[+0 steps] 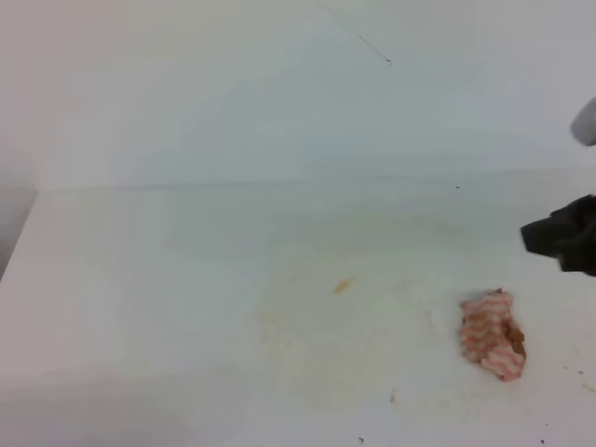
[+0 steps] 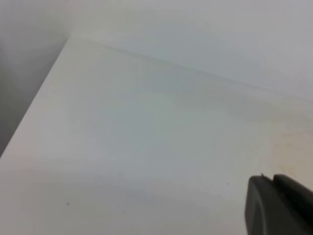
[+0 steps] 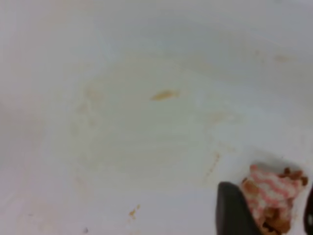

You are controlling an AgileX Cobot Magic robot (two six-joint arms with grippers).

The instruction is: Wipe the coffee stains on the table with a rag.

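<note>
- The right gripper (image 1: pixel 562 240) hangs at the right edge of the high view, lifted clear of the table (image 1: pixel 168 279). In the wrist view its dark fingers (image 3: pixel 232 210) stand apart, with nothing pinched between them.
- The rag (image 1: pixel 492 334), a bunched pink-and-white striped wad blotched brown, lies loose on the table just below and a little inboard of that gripper; in the wrist view it shows between the spread fingertips.
- The coffee stains (image 1: pixel 344 286) are mostly thin now: one small amber streak and faint yellowish smears, well off to the gripper's left, beyond the rag.
- The left gripper (image 2: pixel 281 205) shows only as a dark corner; I cannot tell whether it is spread or pressed together.
- Risk from here: the rag is already soiled, so another pass could smear brown back onto the table.
- A poor regrasp could catch only a fold and drag the rag.
</note>
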